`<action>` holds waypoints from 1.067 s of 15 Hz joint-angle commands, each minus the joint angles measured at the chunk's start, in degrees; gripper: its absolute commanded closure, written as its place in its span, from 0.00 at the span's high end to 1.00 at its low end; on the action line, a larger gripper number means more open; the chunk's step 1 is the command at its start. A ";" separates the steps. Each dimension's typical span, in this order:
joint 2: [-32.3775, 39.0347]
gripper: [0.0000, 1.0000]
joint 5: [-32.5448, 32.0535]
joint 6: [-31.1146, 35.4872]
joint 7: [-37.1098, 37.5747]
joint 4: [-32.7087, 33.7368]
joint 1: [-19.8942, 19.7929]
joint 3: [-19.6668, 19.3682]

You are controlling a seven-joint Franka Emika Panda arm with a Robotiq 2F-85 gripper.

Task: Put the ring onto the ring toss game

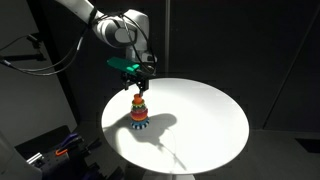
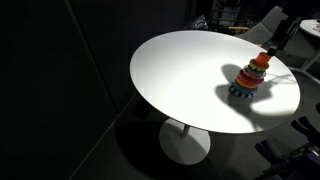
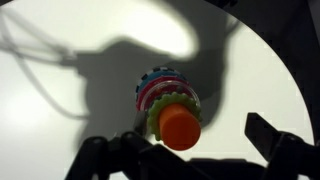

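The ring toss game stands on the round white table (image 1: 200,115) and shows in both exterior views (image 2: 250,78). In the wrist view the stack (image 3: 160,95) is seen from above, with blue base, red middle and an orange top. The yellow-green ring (image 3: 158,118) has a scalloped edge and lies around the peg just under the orange top (image 3: 181,128). My gripper (image 1: 137,86) hangs directly above the stack. Its dark fingers (image 3: 195,160) are spread wide on either side of the toy and hold nothing.
The table's edge (image 3: 285,70) curves close by in the wrist view. Dark cloth walls surround the table. Cables hang from my arm, and a second robot's gripper is held up beside the table. The table stands on a white pedestal foot (image 2: 185,145).
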 commanded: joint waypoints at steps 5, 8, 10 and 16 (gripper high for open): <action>-7.94 1.00 -9.75 -9.17 11.80 -0.25 0.24 -0.58; -10.85 1.00 -11.19 -12.00 13.43 -0.25 0.23 -0.57; -12.22 1.00 -11.43 -13.03 13.76 -0.22 0.21 -0.60; -12.27 1.00 -10.29 -12.41 12.42 -0.04 0.45 -0.88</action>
